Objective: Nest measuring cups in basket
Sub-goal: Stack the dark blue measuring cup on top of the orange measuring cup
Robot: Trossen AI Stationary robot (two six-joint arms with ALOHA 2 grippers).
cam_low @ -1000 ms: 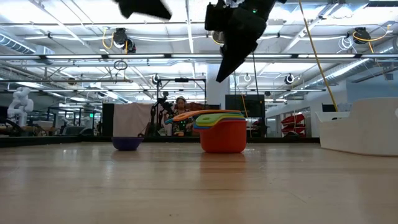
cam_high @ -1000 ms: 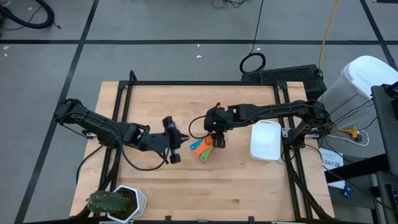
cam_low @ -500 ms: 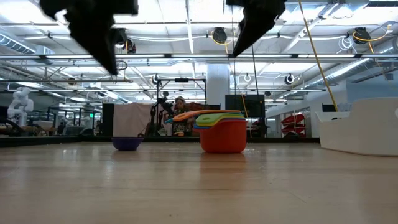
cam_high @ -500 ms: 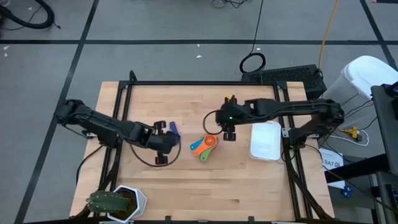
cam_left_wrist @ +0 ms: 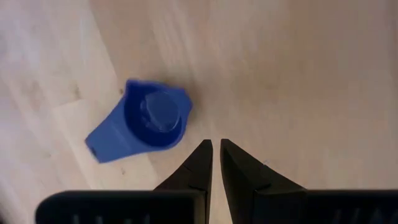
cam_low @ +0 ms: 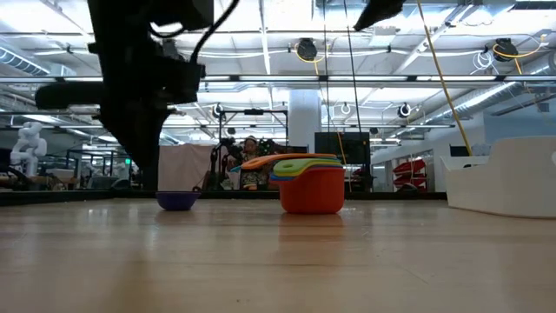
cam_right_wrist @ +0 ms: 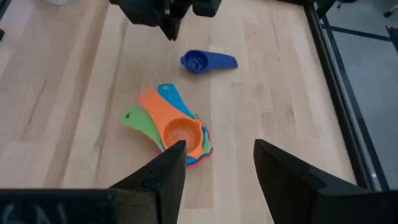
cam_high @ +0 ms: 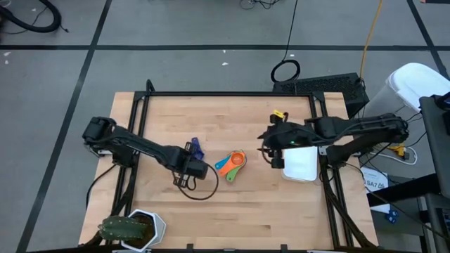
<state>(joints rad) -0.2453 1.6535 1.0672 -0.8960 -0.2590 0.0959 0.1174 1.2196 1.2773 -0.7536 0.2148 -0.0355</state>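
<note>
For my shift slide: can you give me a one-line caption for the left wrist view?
Left gripper, fingers shut, hovers beside an upright dark blue measuring cup lying alone on the wooden table.

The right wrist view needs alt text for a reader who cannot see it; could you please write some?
A nested stack of measuring cups, orange on top, sits on a wooden table beyond the right gripper, whose fingers are open. Farther off, a blue cup sits upright near the left gripper.
</note>
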